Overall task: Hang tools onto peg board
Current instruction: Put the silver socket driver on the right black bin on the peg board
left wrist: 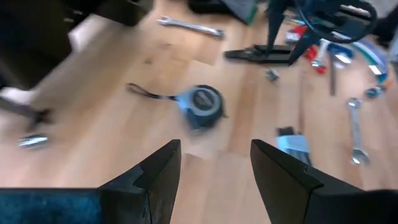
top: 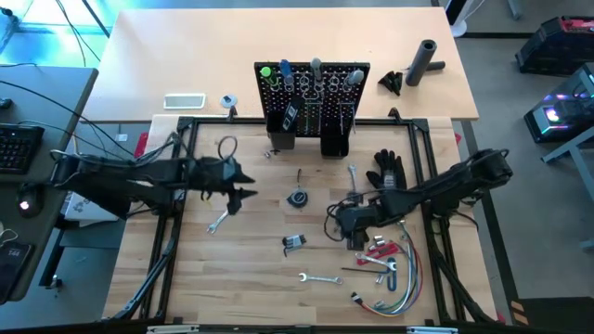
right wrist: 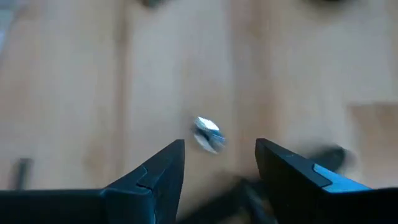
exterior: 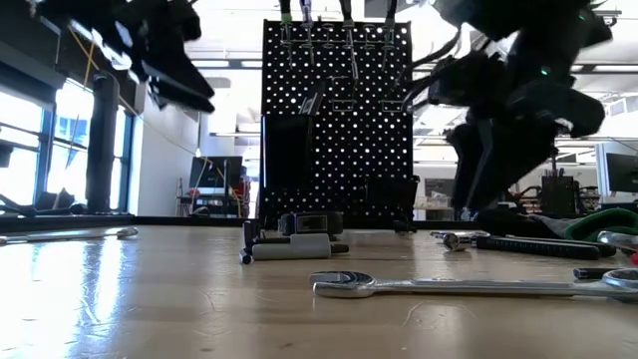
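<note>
While both arms hang over the pale wooden tabletop (top: 260,278), the black perforated peg board (top: 312,93) stands upright at the upper middle of the high view, a flat rectangular panel with rows of small round holes, and about four tools already hang along its top edge, one with a green handle (top: 266,72). Loose on the wood I count four slim silver wrenches: one at centre left (top: 217,222), one at lower centre (top: 318,277), one at lower right, and one just right of centre below the board (top: 354,176). A round grey tape measure (top: 297,199) with a thin strap lies at the centre, and a small blocky black-and-silver tool (top: 293,242) lies below it. At lower right, a loop of coloured wires (top: 401,288) curls around a cluster of red-handled tools (top: 379,252), and a black glove (top: 387,169) lies at right of centre. A dark cylinder (top: 426,59) lies at upper right. The left gripper (top: 243,186) hovers at centre left, its two wedge-shaped jaws parted and holding nothing. The right gripper (top: 336,221) sits at right of centre above the cluster; its jaws also stand apart with nothing between them, a blurred silvery piece (right wrist: 208,134) lying on the wood beyond them.
</note>
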Motion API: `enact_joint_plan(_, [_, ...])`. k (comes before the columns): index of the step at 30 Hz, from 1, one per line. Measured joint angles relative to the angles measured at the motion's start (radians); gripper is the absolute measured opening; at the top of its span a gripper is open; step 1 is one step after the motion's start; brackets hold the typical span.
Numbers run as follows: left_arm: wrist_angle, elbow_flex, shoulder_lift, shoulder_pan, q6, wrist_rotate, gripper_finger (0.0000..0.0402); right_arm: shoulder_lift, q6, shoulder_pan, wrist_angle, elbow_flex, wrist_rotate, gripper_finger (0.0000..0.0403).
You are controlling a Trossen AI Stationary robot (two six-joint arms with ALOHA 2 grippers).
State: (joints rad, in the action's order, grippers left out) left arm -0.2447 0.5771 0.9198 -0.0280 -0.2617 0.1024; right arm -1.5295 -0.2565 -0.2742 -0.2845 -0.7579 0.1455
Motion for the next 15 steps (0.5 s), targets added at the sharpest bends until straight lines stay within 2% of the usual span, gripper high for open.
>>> enact_joint_plan(4, [0.233, -0.121, 0.035, 0.042, -0.032, -0.025, 0.0188, 0.0, 0.032, -0.027, 0.132, 0.072, -0.004, 0.0194])
enact_joint_plan(8, [0.443, -0.203, 0.103, 0.073, -0.067, -0.033, 0.0188, 0.0, 0.026, -0.035, 0.178, 0.103, 0.004, 0.0194])
enact_joint_plan(15, [0.704, -0.239, 0.299, 0.116, -0.12, -0.01, 0.0188, 0.0, -0.186, -0.051, 0.191, 0.11, 0.142, 0.0194])
